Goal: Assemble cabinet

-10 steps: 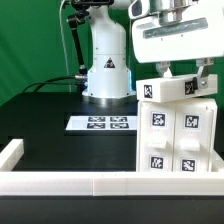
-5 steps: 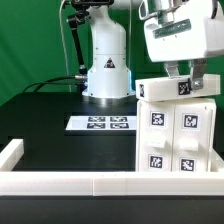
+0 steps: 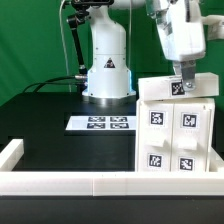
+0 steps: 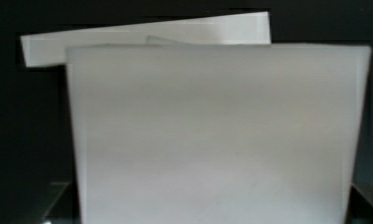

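The cabinet body [image 3: 178, 138] is a large white box with square tags, standing at the exterior view's right. A flat white tagged block [image 3: 158, 90] lies across its top. My gripper [image 3: 184, 78] comes down from above, tilted, with its fingers closed on this block near its tag. In the wrist view the white block [image 4: 218, 130] fills almost the whole picture, and the edge of another white part [image 4: 147, 35] shows behind it. The fingertips are barely visible at the picture's dark lower corners.
The marker board [image 3: 100, 123] lies on the black table, in front of the robot's white base [image 3: 107, 70]. A white rail [image 3: 90, 183] runs along the table's front edge, with a short white wall [image 3: 10, 153] at the exterior view's left.
My gripper has turned in place. The block it holds has turned with it and still sits slightly slanted on the cabinet body.
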{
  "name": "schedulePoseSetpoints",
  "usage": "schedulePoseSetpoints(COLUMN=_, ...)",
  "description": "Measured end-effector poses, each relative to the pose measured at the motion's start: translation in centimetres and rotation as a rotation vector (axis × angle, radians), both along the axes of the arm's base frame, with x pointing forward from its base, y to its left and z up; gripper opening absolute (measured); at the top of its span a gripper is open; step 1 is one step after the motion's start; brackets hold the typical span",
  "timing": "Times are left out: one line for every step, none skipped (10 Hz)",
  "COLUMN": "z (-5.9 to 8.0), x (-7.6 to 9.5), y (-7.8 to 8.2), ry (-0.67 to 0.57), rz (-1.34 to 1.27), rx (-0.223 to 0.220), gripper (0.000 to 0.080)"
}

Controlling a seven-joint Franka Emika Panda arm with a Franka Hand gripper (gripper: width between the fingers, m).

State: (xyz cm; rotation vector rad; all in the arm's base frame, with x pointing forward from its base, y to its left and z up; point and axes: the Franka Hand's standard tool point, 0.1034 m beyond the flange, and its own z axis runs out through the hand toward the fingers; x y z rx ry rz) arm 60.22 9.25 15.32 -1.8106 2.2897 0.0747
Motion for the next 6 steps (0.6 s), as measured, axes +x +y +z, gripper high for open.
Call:
schedulePoseSetpoints(z=-0.05, x=-0.03, y=-0.01, ry=0.011, rz=-0.058, rx=0.009, gripper=0.0561)
schedulePoseSetpoints(z=-0.12, x=-0.05, y=0.02, ry=0.019, rz=-0.098, rx=0.015, gripper=0.0561)
schedulePoseSetpoints(z=-0.10, x=0.00, y=0.05, ry=0.031, rz=-0.168, rx=0.029, gripper=0.0561)
schedulePoseSetpoints(z=-0.08, x=0.00, y=0.13, ry=0.035, rz=-0.189, rx=0.037, gripper=0.0561)
schedulePoseSetpoints(z=-0.05, x=0.01, y=0.27, ry=0.036, rz=-0.200, rx=0.047, gripper=0.0561)
schedulePoseSetpoints(z=-0.03, x=0.02, y=0.38, ry=0.041, rz=-0.230, rx=0.061, gripper=0.0561)
